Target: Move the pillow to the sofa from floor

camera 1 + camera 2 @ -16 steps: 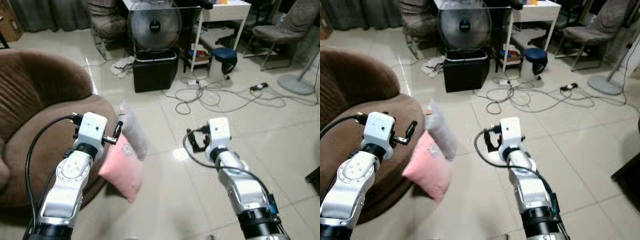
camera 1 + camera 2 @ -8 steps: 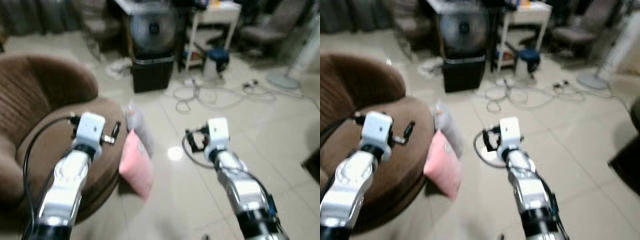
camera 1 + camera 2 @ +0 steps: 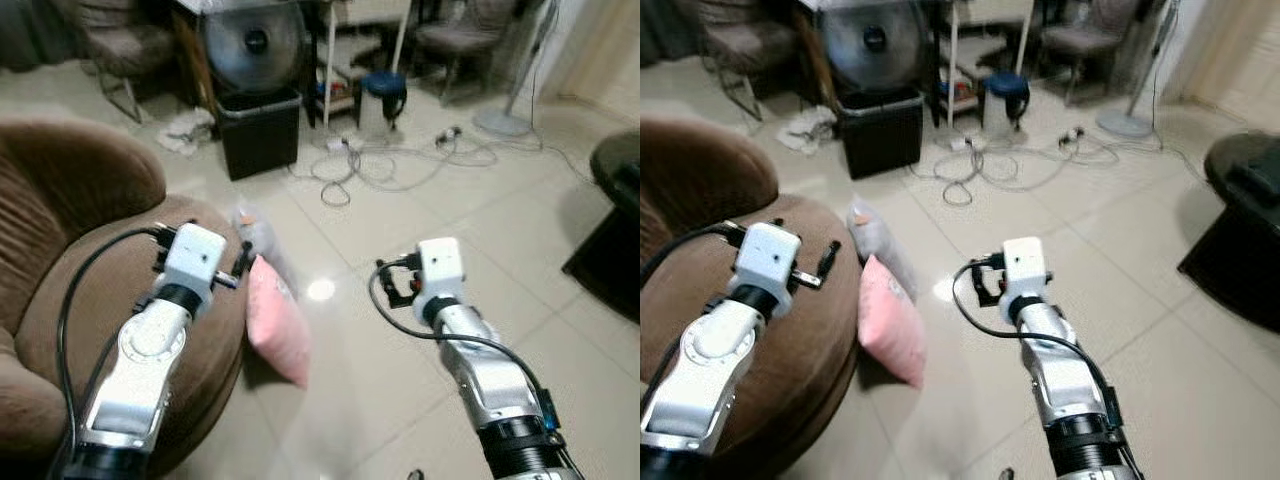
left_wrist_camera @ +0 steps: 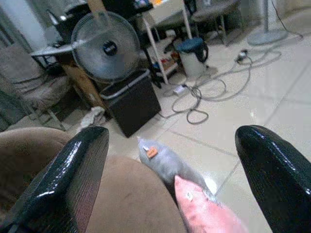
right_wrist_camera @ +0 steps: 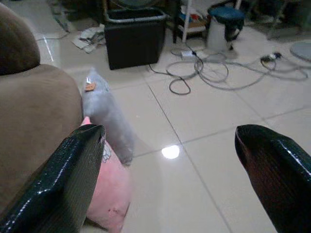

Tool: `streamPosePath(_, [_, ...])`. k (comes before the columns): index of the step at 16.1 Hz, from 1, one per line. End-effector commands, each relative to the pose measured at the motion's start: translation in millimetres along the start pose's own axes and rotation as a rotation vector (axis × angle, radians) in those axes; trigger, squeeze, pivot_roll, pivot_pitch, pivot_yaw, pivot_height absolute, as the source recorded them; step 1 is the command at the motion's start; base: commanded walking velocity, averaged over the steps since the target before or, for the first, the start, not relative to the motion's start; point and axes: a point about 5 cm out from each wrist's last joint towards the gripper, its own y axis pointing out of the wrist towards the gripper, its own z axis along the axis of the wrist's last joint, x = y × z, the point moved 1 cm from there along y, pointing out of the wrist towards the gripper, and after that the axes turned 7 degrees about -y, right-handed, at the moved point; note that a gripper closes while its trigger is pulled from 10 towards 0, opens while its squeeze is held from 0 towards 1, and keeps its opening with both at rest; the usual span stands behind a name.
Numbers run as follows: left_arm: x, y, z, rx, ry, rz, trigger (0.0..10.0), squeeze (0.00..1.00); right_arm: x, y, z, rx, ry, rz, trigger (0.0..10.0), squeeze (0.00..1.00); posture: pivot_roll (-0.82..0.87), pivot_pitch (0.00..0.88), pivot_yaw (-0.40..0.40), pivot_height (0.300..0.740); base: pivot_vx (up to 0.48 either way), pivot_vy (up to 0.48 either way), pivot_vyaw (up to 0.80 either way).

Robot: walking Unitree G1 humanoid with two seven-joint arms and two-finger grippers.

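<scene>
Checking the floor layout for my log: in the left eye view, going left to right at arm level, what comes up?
Brown sofa → left tool → pink pillow → right tool → dark table at the right edge.

both silver arms reach forward and down, bent at the elbow. the left arm is on the left side, and a black cable loops up to its white wrist box. the left gripper has its two black fingers spread wide apart, with nothing between them. the right arm is on the right side, with a black cable curling by its wrist. the right gripper has its black fingers spread wide too, and it grips nothing.
</scene>
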Motion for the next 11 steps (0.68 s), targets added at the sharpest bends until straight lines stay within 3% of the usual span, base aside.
streamPosePath(1, [3.0, 0.9, 3.0, 0.027, -0.006, 0.004, 10.0, 0.00, 5.2, -0.2, 1.5, 0.004, -0.010, -0.016, 10.0, 0.00, 0.11, 0.000, 0.004, 0.740, 0.000, -0.480, 0.00])
streamPosePath(4, [-0.2, 1.9, -0.5, 0.007, -0.037, 0.025, 10.0, 0.00, 5.6, 1.1, 5.0, 0.017, -0.087, -0.006, 10.0, 0.00, 0.11, 0.000, 0.002, 0.740, 0.000, 0.000, 0.00])
streamPosePath(7, [2.1, 0.9, -3.5, 0.009, -0.049, 0.011, 10.0, 0.00, 8.8, 1.1, 2.0, 0.003, -0.090, -0.019, 10.0, 0.00, 0.11, 0.000, 0.002, 0.740, 0.000, 0.000, 0.00])
streamPosePath(11, [0.7, 0.0, -3.5, 0.019, -0.063, 0.014, 10.0, 0.00, 10.0, 1.0, 1.4, 0.001, -0.100, -0.019, 10.0, 0.00, 0.11, 0.000, -0.001, 0.740, 0.000, 0.000, -0.58])
